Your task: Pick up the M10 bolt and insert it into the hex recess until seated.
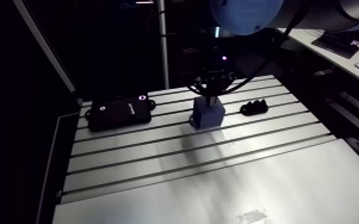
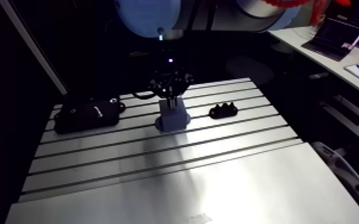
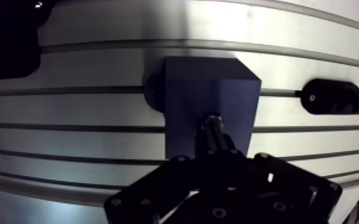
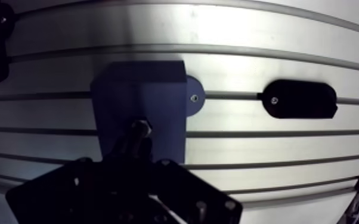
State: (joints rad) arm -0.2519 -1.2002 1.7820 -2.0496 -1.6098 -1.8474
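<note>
Right now the slotted table (image 1: 217, 179) is carrying everything, its grooves running across the arm view from side to side. A flat black box (image 1: 119, 112) is lying toward the far left of that view. Near the middle a blue block (image 1: 208, 113) is standing on the table, with a rounded tab at its base reaching over one groove. The gripper (image 3: 214, 146) is hanging straight over that block. A small black part (image 3: 332, 96) is lying on the block's other side, well apart from it. Smallest of all, the bolt (image 3: 212, 123) is being pinched between the gripper's two fingers, which are drawn close together on it. It is sticking out beyond the fingertips, its long axis running in line with them and pointing down at the block's top face. Whether its end is touching the block or sitting in the recess, I cannot tell.
</note>
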